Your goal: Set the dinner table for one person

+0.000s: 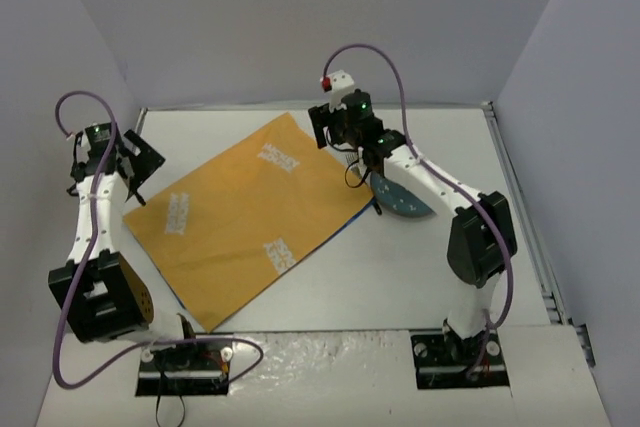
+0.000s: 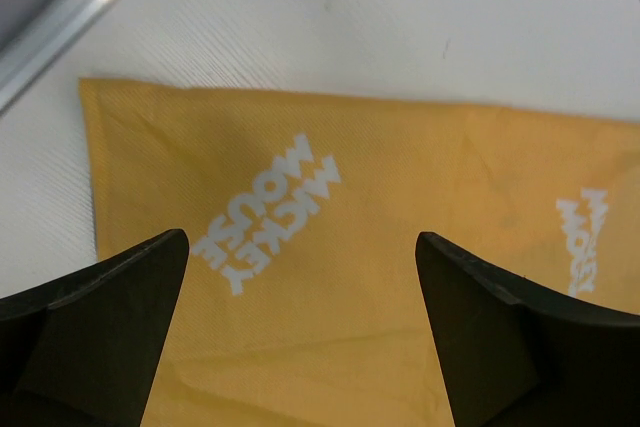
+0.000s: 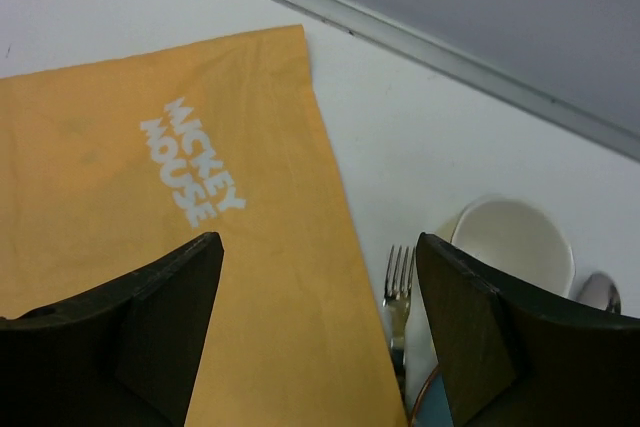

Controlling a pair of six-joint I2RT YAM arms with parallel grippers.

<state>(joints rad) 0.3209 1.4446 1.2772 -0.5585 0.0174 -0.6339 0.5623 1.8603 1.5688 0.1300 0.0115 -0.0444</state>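
The dinner table point(image 1: 400, 277) is a large white top with metal edge strips. An orange placemat point(image 1: 245, 212) with white lettering lies flat and slantwise on its middle. My left gripper point(image 1: 135, 162) hovers over the mat's left corner point(image 2: 110, 107), open, with nothing between its fingers point(image 2: 120, 307). My right gripper point(image 1: 335, 132) hangs over the mat's far right edge point(image 3: 330, 177), also open and empty. Just right of that edge lie a fork point(image 3: 398, 287), a white cup point(image 3: 512, 242), a spoon point(image 3: 600, 292) and a blue plate point(image 1: 405, 202), which is partly hidden under the right arm.
Grey walls close the table in at the back and on both sides. A metal strip point(image 2: 70, 17) runs along the table edge near the left gripper. Another strip point(image 3: 450, 57) runs behind the cup.
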